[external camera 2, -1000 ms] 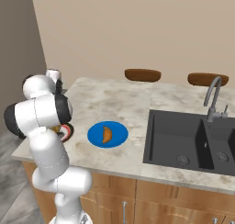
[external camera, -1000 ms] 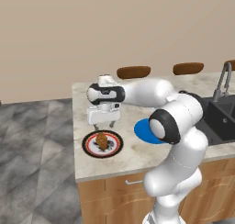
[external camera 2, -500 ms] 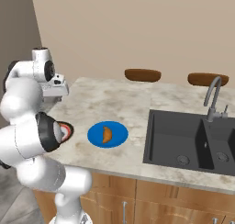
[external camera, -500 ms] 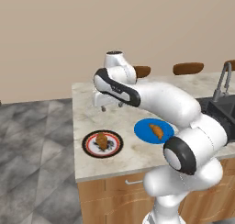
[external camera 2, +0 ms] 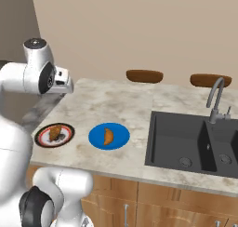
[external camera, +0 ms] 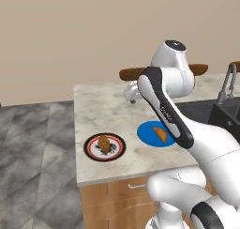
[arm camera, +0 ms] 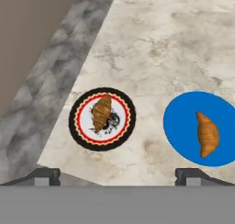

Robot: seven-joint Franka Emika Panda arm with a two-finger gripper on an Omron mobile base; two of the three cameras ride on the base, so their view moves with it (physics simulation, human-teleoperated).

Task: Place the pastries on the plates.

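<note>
The claw (arm camera: 117, 176) is held high with fingers spread wide and nothing gripped; below it on the bench (arm camera: 183, 44), one pastry (arm camera: 101, 112) rests on the patterned plate (arm camera: 80, 132); the other pastry (arm camera: 207, 133) rests on the blue plate (arm camera: 181, 122); the task is judged complete.

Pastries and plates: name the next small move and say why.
Probably none beyond keeping the arm clear: one pastry lies on the patterned plate, the other pastry on the blue plate. The gripper hangs above with jaws wide apart, holding nothing.
</note>
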